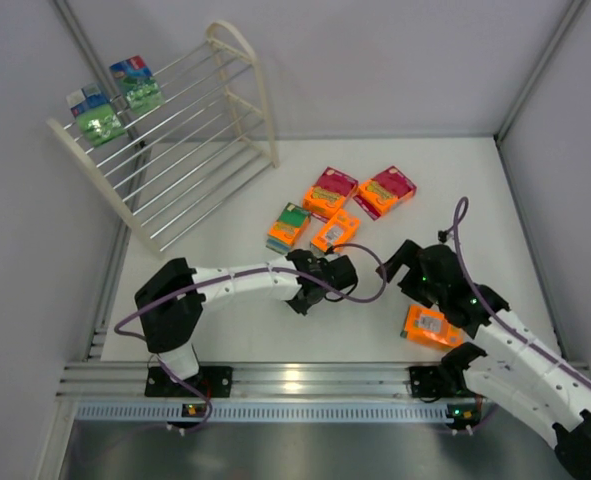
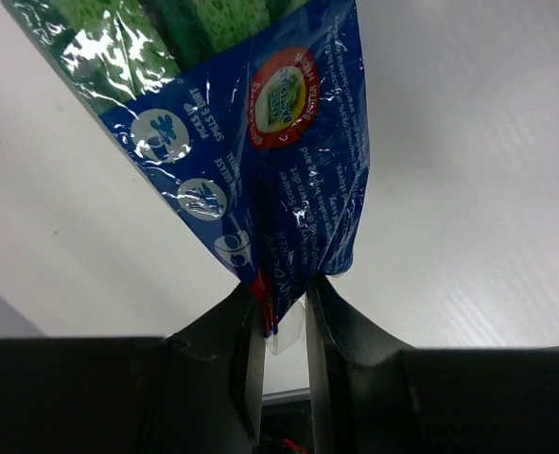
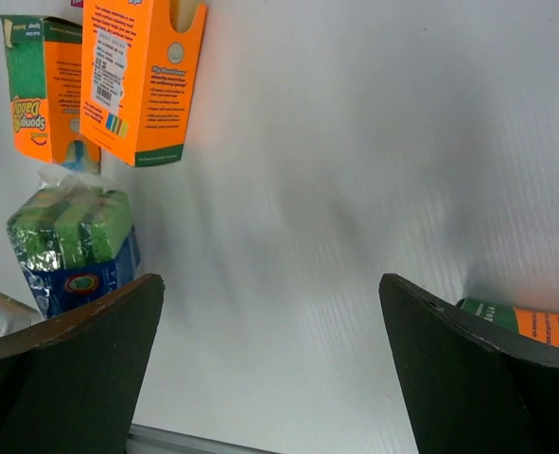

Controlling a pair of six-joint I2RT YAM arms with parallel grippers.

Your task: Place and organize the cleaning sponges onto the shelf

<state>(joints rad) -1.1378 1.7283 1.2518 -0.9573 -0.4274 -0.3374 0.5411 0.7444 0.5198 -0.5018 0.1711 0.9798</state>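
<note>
A green sponge pack (image 2: 213, 113) with a blue label hangs over the white table, and my left gripper (image 2: 281, 293) is shut on the crimped end of its wrapper. In the top view that gripper (image 1: 327, 272) sits mid-table and hides the pack. The same pack (image 3: 71, 246) shows at the left of the right wrist view. My right gripper (image 3: 270, 284) is open over bare table with nothing between its fingers. Beside it lies an orange pack (image 1: 433, 326). Several orange packs (image 1: 335, 232) lie in a cluster mid-table. The cream shelf (image 1: 237, 70) at the far left carries two green packs (image 1: 100, 120).
A ribbed aluminium rail (image 1: 305, 385) runs along the near edge, with both arm bases on it. Grey walls close in the table at the left, back and right. A purple cable (image 1: 370, 270) loops between the two grippers.
</note>
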